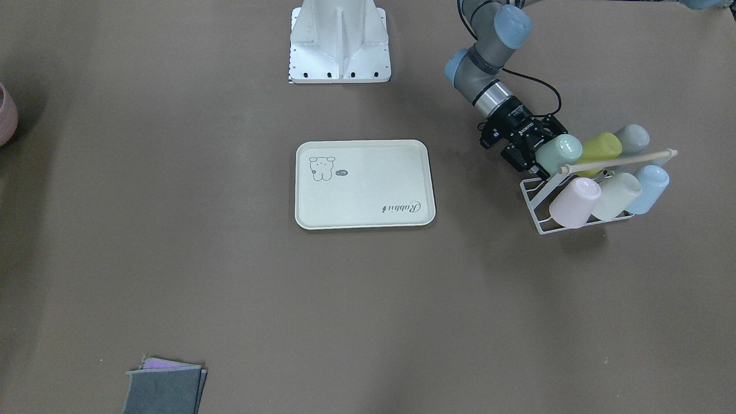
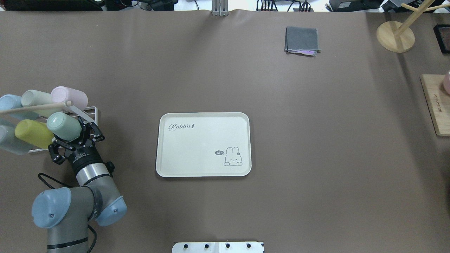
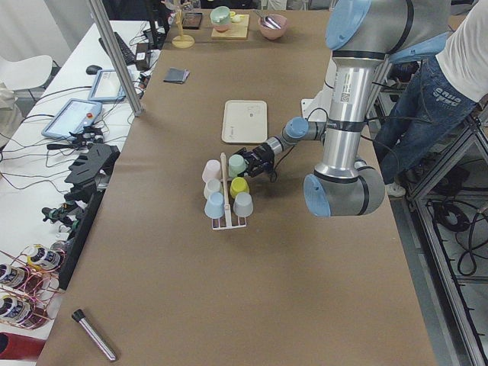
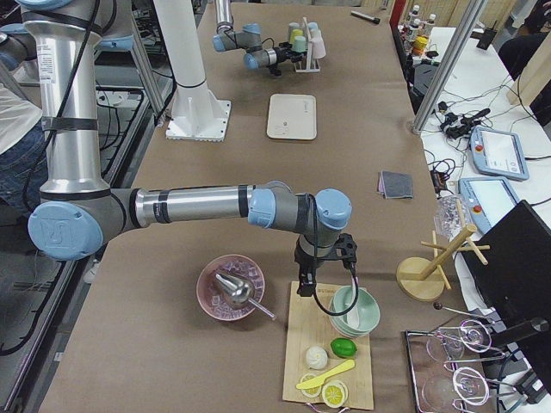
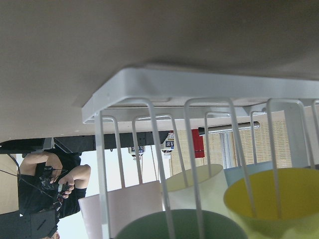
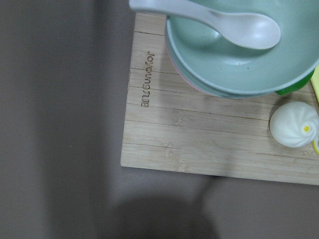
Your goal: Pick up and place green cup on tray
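The green cup (image 1: 559, 152) is a pale mint tumbler lying tilted on a peg of the white wire rack (image 1: 540, 221), at the end nearest the tray. It also shows in the overhead view (image 2: 65, 125). My left gripper (image 1: 542, 148) is at the cup's mouth end, jaws spread wide on either side of it, and looks open. In the left wrist view the cup's rim (image 5: 182, 224) fills the bottom edge. The cream tray (image 1: 365, 221) with the "Rabbit" lettering lies flat at mid-table, with nothing on it. My right gripper (image 4: 325, 280) hangs far off over a wooden board; it is open.
The rack also holds yellow (image 1: 601, 150), pink (image 1: 575, 202), cream (image 1: 616, 195), blue (image 1: 648, 187) and grey-green (image 1: 631, 139) cups, under a wooden rod (image 1: 618, 161). A folded grey cloth (image 2: 302, 39) lies far off. Under the right wrist are the wooden board (image 6: 199, 139) and a green bowl (image 6: 239, 50).
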`<state>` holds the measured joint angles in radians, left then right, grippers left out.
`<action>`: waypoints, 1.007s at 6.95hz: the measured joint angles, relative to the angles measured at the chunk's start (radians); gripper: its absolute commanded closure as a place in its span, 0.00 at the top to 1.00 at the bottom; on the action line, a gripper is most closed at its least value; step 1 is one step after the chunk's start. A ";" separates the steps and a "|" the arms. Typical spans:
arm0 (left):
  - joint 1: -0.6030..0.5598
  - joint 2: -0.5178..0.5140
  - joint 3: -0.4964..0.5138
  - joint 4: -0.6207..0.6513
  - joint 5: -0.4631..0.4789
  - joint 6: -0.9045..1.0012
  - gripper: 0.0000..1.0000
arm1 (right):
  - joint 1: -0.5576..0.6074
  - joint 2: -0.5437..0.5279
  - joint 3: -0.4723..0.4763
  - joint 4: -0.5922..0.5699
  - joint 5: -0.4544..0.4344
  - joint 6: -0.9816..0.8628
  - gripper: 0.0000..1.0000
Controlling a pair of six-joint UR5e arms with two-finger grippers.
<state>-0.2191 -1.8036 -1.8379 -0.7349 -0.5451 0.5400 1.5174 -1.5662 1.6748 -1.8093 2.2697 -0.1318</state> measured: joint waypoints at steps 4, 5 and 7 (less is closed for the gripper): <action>-0.016 0.003 -0.039 0.022 0.002 0.000 0.78 | 0.014 0.002 0.005 0.000 0.006 0.000 1.00; -0.022 0.000 -0.057 0.048 0.002 0.000 0.78 | 0.017 0.002 0.006 0.000 0.011 0.000 1.00; -0.025 -0.002 -0.092 0.085 0.002 0.001 0.78 | 0.019 0.003 0.006 -0.001 0.015 0.000 1.00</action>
<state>-0.2441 -1.8053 -1.9296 -0.6497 -0.5433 0.5406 1.5365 -1.5634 1.6809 -1.8100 2.2846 -0.1319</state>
